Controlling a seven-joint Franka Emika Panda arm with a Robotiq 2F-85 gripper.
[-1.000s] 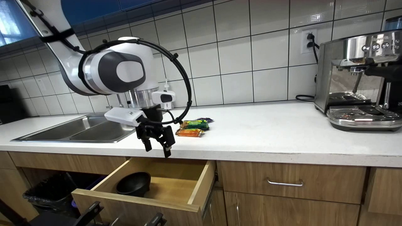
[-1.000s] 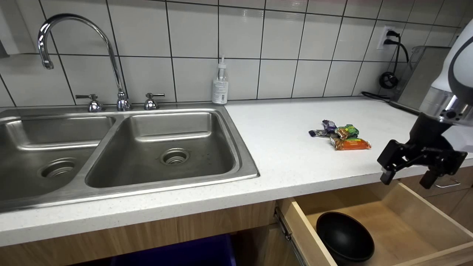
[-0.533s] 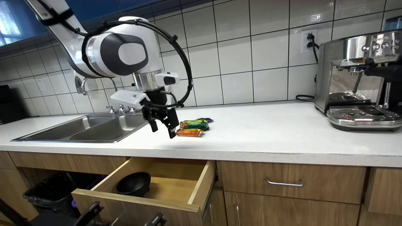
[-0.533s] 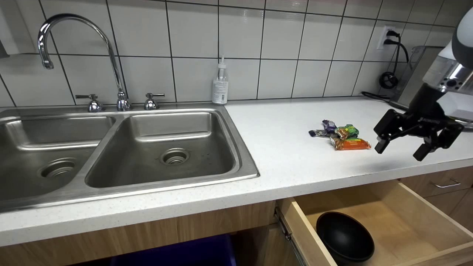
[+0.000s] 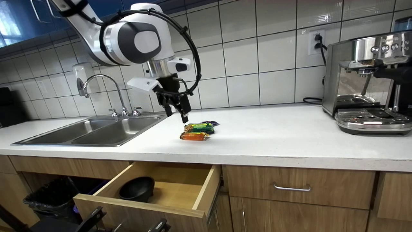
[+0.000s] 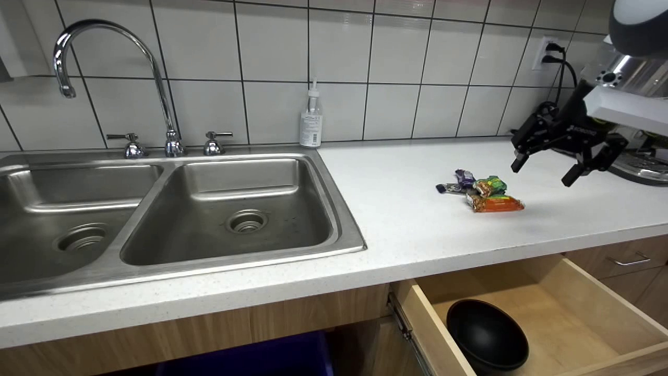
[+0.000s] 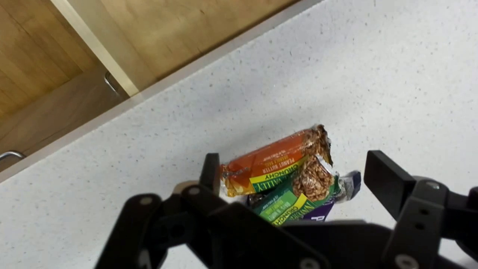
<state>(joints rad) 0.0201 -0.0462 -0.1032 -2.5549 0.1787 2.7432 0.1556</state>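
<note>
Because it is thinly wrapped and labelled crunchy, the orange bar (image 7: 267, 164) is probably light, slick, stiff yet crumbly; a gentle hold across its middle should suit it. It lies on the worktop (image 7: 373, 82), partly overlapped by the green bar (image 7: 297, 198), lower than the empty pincer (image 6: 544, 172); in the wrist view it shows between the wide-parted jaws.

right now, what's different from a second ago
The gripper has moved up and back, away from the drawer, toward the wall. Nothing was taken hold of or let go; its jaws stay open. The bars, drawer and bowl stayed put.
</note>
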